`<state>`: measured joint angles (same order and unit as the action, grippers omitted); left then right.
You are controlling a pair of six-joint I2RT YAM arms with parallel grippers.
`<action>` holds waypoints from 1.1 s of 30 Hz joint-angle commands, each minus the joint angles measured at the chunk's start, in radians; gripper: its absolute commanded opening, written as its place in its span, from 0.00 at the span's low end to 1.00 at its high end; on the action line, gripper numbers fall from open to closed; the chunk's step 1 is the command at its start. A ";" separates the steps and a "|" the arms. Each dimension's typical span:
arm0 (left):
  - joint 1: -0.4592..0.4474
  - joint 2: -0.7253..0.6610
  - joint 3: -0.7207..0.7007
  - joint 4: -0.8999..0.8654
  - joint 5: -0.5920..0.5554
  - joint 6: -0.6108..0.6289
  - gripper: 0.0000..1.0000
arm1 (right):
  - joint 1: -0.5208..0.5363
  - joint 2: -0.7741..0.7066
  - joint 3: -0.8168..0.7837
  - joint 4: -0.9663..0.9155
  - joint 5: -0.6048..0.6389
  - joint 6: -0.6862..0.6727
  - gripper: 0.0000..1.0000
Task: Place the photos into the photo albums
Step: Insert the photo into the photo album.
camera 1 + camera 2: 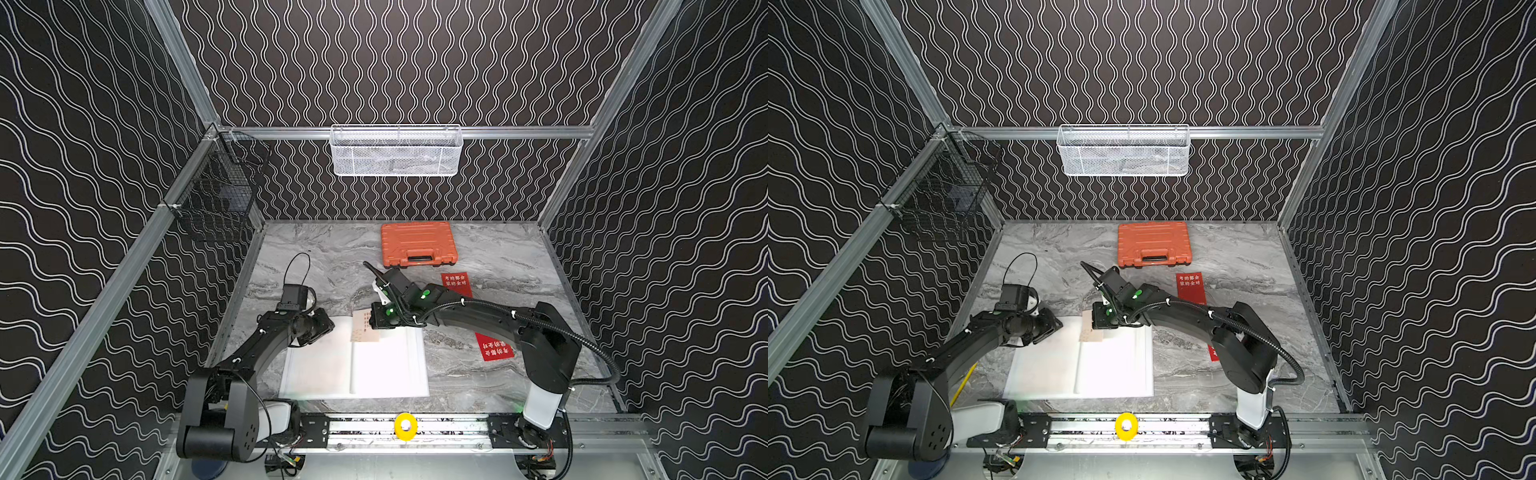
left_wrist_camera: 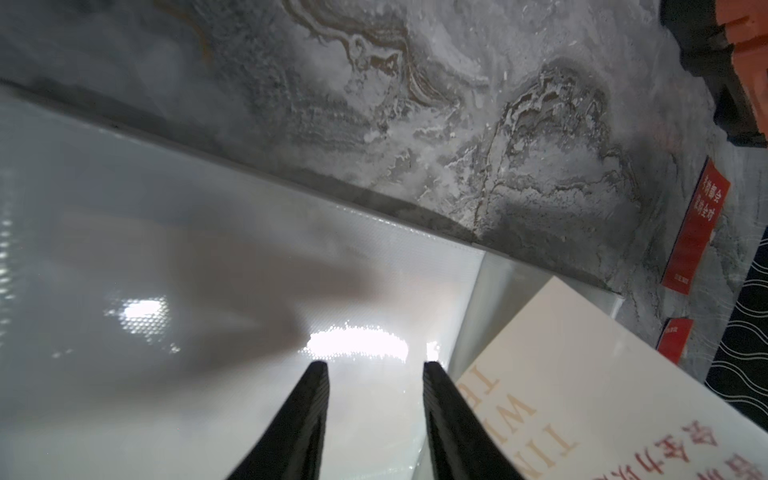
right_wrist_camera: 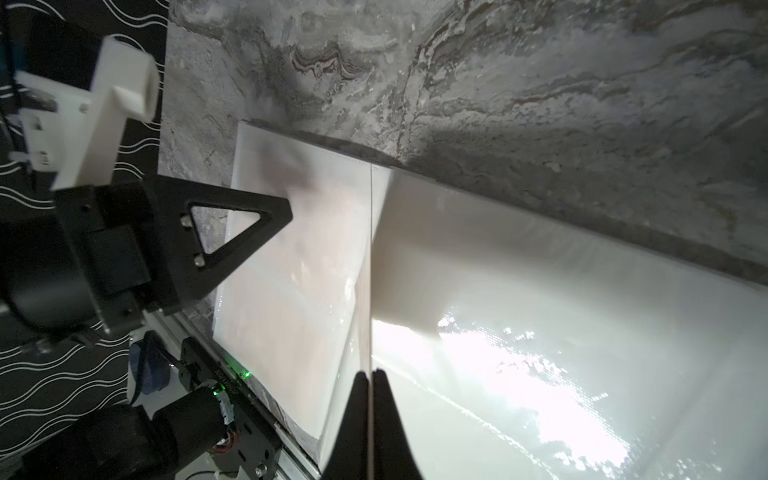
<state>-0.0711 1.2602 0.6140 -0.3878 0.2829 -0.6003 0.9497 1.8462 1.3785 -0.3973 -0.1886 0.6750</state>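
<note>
Over the far edge of the open photo album, right pincer is clamping a cream photo edge-on; left pincer is hovering released above its left half. Photo album is lying flat on worktop.

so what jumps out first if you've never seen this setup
The open white album lies front and centre on the marble table. The right pincer is shut on a cream card at its far edge, while the left pincer stands open over the left page. An orange tool case sits at the back; right of the album lie a far red card and a near red card.
</note>
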 commanded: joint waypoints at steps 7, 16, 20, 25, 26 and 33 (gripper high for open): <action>0.005 -0.034 0.005 -0.015 -0.066 -0.009 0.43 | 0.014 0.031 0.039 -0.053 0.043 -0.010 0.00; 0.032 -0.050 0.005 -0.024 -0.088 -0.001 0.43 | 0.014 0.042 0.015 -0.031 0.003 -0.003 0.00; 0.042 -0.048 -0.007 -0.011 -0.098 -0.012 0.43 | 0.012 0.036 -0.016 -0.019 -0.012 -0.005 0.00; 0.046 -0.062 -0.033 0.013 -0.142 -0.053 0.43 | 0.012 0.031 -0.052 0.004 -0.035 -0.002 0.00; 0.046 -0.066 -0.039 0.021 -0.150 -0.063 0.43 | 0.013 0.034 -0.055 0.008 -0.038 -0.002 0.00; 0.054 -0.069 -0.052 0.041 -0.190 -0.085 0.43 | -0.007 0.045 -0.070 0.060 -0.090 -0.004 0.00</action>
<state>-0.0216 1.1908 0.5655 -0.3710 0.1249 -0.6727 0.9474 1.8885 1.3113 -0.3641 -0.2401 0.6704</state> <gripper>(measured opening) 0.434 0.051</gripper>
